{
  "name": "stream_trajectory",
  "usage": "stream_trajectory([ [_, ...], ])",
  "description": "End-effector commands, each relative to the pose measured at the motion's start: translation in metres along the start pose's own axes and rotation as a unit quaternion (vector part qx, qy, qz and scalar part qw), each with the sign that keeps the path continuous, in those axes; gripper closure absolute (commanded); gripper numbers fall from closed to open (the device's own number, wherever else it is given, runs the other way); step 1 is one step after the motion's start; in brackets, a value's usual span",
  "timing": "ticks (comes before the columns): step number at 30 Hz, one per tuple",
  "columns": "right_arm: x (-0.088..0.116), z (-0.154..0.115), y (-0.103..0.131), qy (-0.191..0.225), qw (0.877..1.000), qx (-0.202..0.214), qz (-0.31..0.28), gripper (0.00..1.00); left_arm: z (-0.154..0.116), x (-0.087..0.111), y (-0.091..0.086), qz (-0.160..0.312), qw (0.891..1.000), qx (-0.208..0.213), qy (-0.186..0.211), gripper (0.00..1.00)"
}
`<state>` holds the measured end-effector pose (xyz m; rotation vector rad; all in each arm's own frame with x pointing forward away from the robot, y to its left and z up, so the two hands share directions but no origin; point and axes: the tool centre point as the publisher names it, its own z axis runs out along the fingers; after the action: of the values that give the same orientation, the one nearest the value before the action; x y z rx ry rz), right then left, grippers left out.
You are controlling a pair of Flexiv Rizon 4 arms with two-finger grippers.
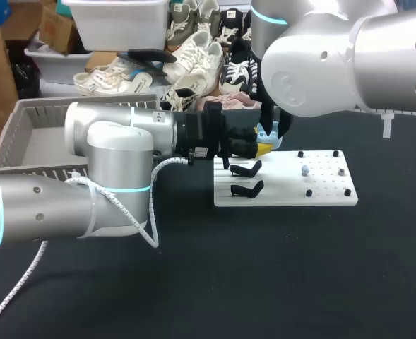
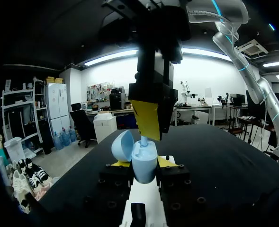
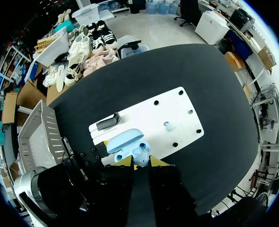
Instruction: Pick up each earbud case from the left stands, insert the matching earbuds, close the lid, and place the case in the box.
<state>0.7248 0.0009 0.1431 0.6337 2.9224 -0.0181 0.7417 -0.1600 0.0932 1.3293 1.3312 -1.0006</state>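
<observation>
Light-blue earbud case (image 2: pixel 144 166), its lid swung open, sits clamped between the fingers of the left hand (image 2: pixel 143 162), over the edge of the white stand board (image 1: pixel 321 194) on the black table (image 1: pixel 264 268). From above, the right hand (image 3: pixel 140 161) hangs directly over it, its fingers pinched on a blue earbud (image 3: pixel 140 152) at the case's mouth. A second earbud (image 3: pixel 167 126) rests on the board.

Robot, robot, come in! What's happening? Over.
Left gripper shut on open blue case. Right gripper above it, shut on earbud. Second earbud on white board. Nothing in the way.
</observation>
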Motion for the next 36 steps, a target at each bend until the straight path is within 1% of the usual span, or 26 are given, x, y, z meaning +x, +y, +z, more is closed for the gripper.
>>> stream_trajectory([
  [1,0.0007,0.0005,-0.0018,0.0,1.0,0.0,0.002,1.0,0.0001,0.0006,0.0003,0.0,1.0,0.0,-0.001,1.0],
  [19,-0.0004,-0.0001,-0.0034,0.003,1.0,-0.007,0.002,1.0,0.0001,0.0006,0.0003,0.0,1.0,0.0,-0.001,1.0],
  [36,-0.0015,0.0077,-0.0021,0.014,1.0,-0.01,0.005,1.0,0.0001,0.0006,0.0003,0.0,1.0,0.0,-0.001,1.0],
])
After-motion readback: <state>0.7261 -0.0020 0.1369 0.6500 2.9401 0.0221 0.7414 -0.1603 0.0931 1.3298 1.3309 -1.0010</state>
